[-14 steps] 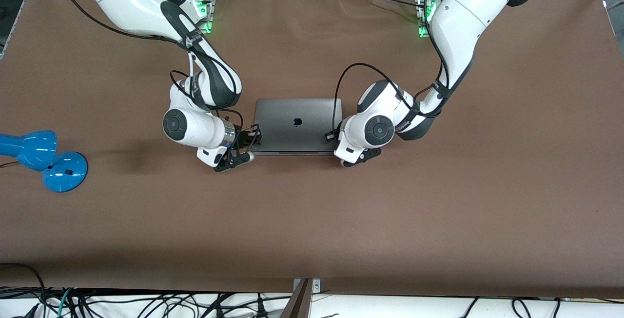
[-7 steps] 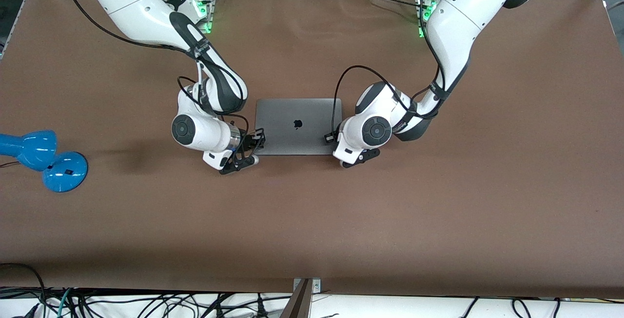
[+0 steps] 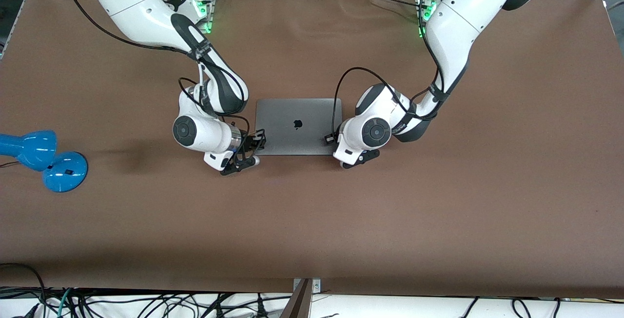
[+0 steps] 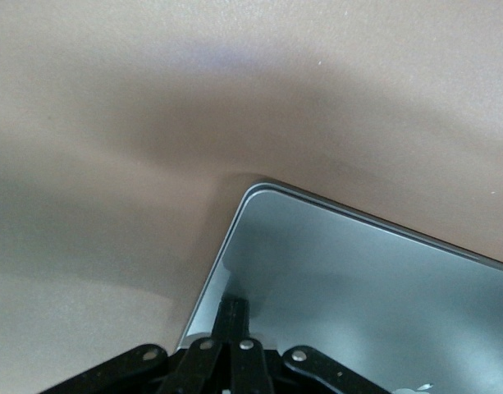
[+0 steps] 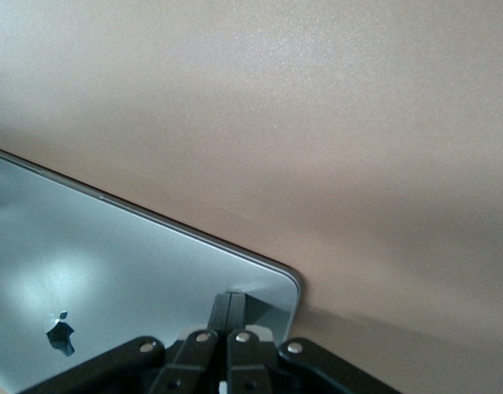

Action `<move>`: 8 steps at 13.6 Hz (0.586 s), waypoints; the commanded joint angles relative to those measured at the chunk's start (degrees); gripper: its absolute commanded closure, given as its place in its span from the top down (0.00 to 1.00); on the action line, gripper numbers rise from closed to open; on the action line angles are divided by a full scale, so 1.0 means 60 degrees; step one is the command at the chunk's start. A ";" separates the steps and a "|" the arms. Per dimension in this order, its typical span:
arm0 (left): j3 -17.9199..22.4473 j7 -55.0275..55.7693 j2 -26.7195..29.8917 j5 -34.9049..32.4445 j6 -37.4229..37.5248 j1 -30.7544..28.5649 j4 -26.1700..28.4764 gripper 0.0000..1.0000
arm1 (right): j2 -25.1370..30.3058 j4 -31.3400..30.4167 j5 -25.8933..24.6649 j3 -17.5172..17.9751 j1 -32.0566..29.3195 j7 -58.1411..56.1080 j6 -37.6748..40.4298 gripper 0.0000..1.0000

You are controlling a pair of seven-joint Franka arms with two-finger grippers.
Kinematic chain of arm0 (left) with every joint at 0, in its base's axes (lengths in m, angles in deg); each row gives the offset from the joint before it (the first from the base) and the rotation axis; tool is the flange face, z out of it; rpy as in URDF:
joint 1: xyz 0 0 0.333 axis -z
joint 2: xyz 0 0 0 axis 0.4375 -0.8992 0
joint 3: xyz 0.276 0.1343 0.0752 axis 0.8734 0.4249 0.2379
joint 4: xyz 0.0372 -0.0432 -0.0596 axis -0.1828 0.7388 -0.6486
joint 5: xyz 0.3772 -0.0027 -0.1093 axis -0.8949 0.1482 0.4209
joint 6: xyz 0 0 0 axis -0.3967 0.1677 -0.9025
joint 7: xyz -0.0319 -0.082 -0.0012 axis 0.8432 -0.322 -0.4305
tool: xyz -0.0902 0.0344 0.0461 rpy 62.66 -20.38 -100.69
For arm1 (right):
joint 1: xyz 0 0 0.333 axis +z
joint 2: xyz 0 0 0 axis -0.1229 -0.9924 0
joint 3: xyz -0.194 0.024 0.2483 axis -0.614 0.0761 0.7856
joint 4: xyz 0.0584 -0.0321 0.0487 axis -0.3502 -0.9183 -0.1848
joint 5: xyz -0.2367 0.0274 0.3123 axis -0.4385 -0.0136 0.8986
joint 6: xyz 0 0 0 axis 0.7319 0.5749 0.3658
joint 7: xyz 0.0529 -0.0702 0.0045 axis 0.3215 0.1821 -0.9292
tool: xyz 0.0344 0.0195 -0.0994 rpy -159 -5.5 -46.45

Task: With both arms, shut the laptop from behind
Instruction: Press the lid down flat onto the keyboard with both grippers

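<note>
The space-grey laptop (image 3: 297,125) lies flat on the brown table with its lid down and the dark apple logo facing up. My right gripper (image 3: 255,139) is shut, and its fingertips rest on the lid's corner nearer the front camera, at the right arm's end. My left gripper (image 3: 328,137) is shut, with its fingertips on the lid's other near corner. In the left wrist view the closed fingers (image 4: 234,316) touch the grey lid (image 4: 358,279). In the right wrist view the closed fingers (image 5: 231,310) touch the lid (image 5: 136,263) close to its rounded corner.
A blue desk lamp (image 3: 44,157) lies on the table at the right arm's end, well away from the laptop. Cables hang along the table's edge nearest the front camera (image 3: 146,303). Brown tabletop (image 3: 312,220) surrounds the laptop.
The lid has dropped the last bit and now lies flat. The right gripper has shifted slightly toward the laptop; the left gripper has barely moved.
</note>
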 commanded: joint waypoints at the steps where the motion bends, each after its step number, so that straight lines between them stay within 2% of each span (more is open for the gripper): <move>1: 0.0060 0.0118 -0.0123 -0.0401 0.0034 0.0056 -0.0311 0.35 | -0.0175 0.0292 0.0005 -0.0082 0.0134 -0.0002 -0.0099 0.04; 2: 0.0060 0.0104 -0.0064 -0.0430 0.0034 0.0012 -0.0311 0.81 | -0.0117 0.0292 0.0005 -0.0082 0.0177 -0.0001 -0.0099 0.52; 3: 0.0060 0.0002 0.0023 -0.0474 0.0034 -0.0061 -0.0311 1.00 | -0.0029 0.0277 -0.0082 -0.0082 0.0250 -0.0102 -0.0099 1.00; 5: 0.0016 0.0016 0.0359 -0.0605 0.0194 -0.0251 -0.0311 1.00 | 0.0365 0.0233 -0.0083 -0.0111 0.0251 -0.0118 -0.0027 1.00; 8: 0.0016 -0.0013 0.1164 -0.0650 0.1144 -0.0456 -0.0296 1.00 | 0.0951 0.0131 -0.0083 -0.0126 0.0251 -0.0045 0.0294 1.00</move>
